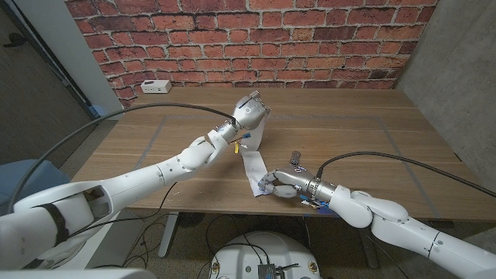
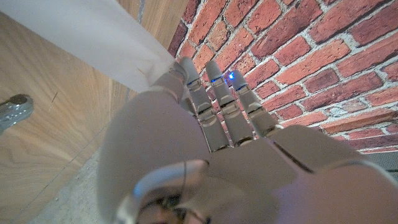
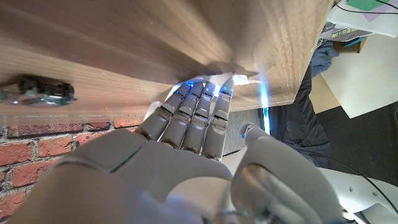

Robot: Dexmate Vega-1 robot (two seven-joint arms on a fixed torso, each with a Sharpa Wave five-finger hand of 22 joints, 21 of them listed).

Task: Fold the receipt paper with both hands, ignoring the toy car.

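Note:
The receipt paper point(image 1: 253, 164) is a long white strip running from mid-table toward the front edge. My left hand point(image 1: 249, 113) pinches its far end and holds that end up off the wood; the strip point(image 2: 106, 37) hangs away from my fingers point(image 2: 186, 78) in the left wrist view. My right hand point(image 1: 276, 184) reaches in from the right, its straight fingers point(image 3: 196, 115) pressing on the paper's near end point(image 3: 241, 78), thumb apart from them. The small toy car point(image 1: 295, 160) sits just right of the strip, beyond my right hand, also showing as a toy car point(image 3: 37, 91) in the right wrist view.
A white box point(image 1: 155, 86) lies at the table's back left corner by the brick wall point(image 1: 256, 39). Faint tape lines point(image 1: 333, 118) mark a rectangle on the wooden table point(image 1: 372, 139). The front edge runs close under my right hand.

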